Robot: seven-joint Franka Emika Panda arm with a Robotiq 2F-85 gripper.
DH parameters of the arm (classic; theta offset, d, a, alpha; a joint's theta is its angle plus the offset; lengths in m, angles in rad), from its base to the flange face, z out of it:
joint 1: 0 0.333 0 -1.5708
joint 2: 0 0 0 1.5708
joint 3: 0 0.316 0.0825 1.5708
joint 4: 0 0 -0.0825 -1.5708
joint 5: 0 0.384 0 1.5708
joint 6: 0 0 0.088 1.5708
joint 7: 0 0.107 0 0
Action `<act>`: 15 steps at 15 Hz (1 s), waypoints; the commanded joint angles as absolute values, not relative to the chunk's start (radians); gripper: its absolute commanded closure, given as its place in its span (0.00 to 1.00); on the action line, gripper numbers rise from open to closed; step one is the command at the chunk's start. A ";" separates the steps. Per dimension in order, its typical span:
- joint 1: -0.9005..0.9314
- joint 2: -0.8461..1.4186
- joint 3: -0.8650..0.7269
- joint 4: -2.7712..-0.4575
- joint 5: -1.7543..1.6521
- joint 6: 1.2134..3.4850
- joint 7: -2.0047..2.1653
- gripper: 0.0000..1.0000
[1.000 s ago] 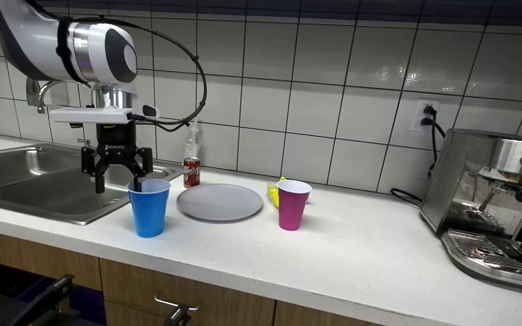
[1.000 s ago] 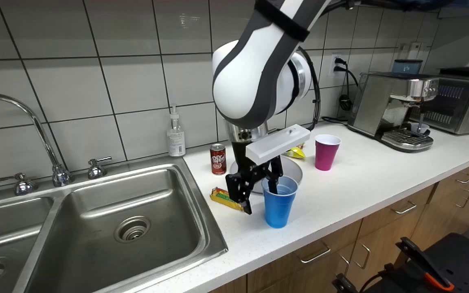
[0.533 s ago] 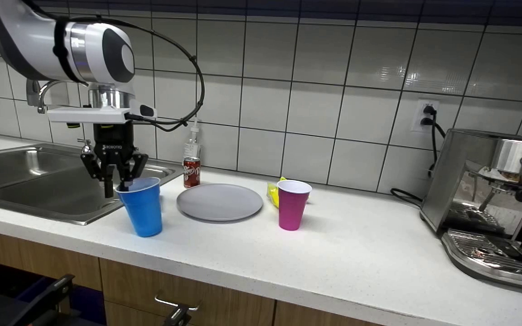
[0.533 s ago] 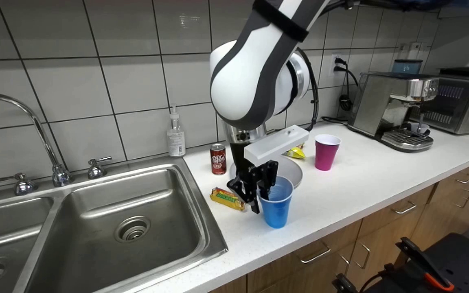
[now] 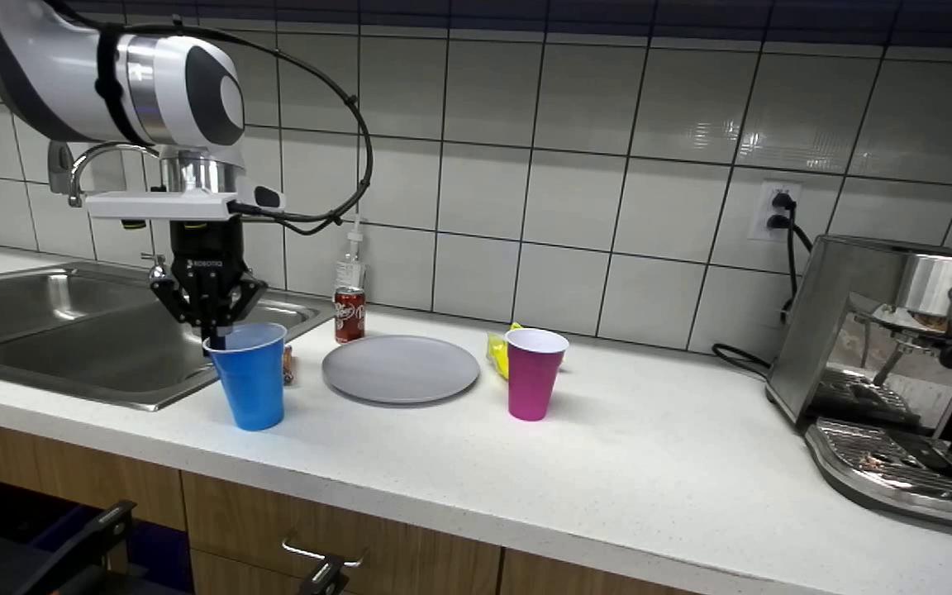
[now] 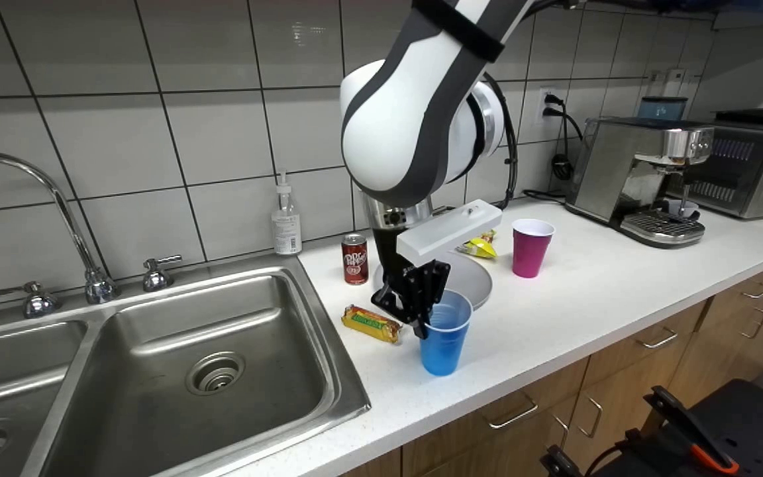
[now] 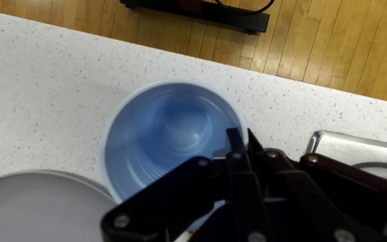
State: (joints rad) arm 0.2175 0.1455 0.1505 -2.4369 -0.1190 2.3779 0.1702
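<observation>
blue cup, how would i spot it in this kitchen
Start at the sink; beside it, nearer the counter's front edge than the plate, is the blue cup. Unlike the pink cup, it has the gripper clamped on its rim.

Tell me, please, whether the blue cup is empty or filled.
It looks empty: the wrist view shows the bare bottom of the blue cup. A finger of the gripper is inside its rim; part is hidden.
</observation>
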 commanded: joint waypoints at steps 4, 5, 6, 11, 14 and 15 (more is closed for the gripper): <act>0.208 0.110 0.163 -2.419 -0.107 2.347 0.088 0.99; 0.206 0.108 0.163 -2.414 -0.100 2.344 0.074 0.99; 0.206 0.107 0.161 -2.407 -0.107 2.344 0.076 0.99; 0.206 0.122 0.143 -2.356 -0.168 2.338 0.109 0.99; 0.204 0.139 0.128 -2.316 -0.233 2.328 0.135 0.99; 0.202 0.148 0.121 -2.300 -0.254 2.325 0.144 0.99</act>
